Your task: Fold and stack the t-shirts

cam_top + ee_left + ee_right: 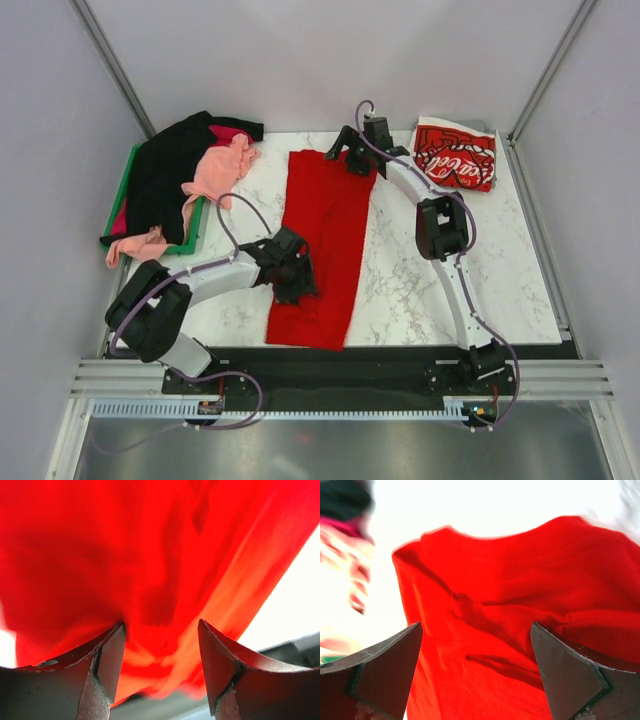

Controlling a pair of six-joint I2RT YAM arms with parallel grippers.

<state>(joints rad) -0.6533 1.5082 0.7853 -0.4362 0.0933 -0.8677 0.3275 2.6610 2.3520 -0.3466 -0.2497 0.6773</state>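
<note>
A large plain red t-shirt [325, 240] lies folded into a long strip down the middle of the marble table. My left gripper [297, 283] is open over its near part, the cloth [150, 555] filling the space between the fingers. My right gripper [357, 160] is open over the shirt's far end [520, 605], close above the cloth. A folded red Coca-Cola t-shirt [456, 153] lies at the far right. Black [170, 170], salmon-pink [220, 170] and magenta [228, 132] shirts are heaped at the far left.
A green plastic tray [192, 232] holds the shirt heap at the table's left edge. Grey walls close in the table on three sides. Bare marble [440, 290] shows right of the red strip, crossed by my right arm.
</note>
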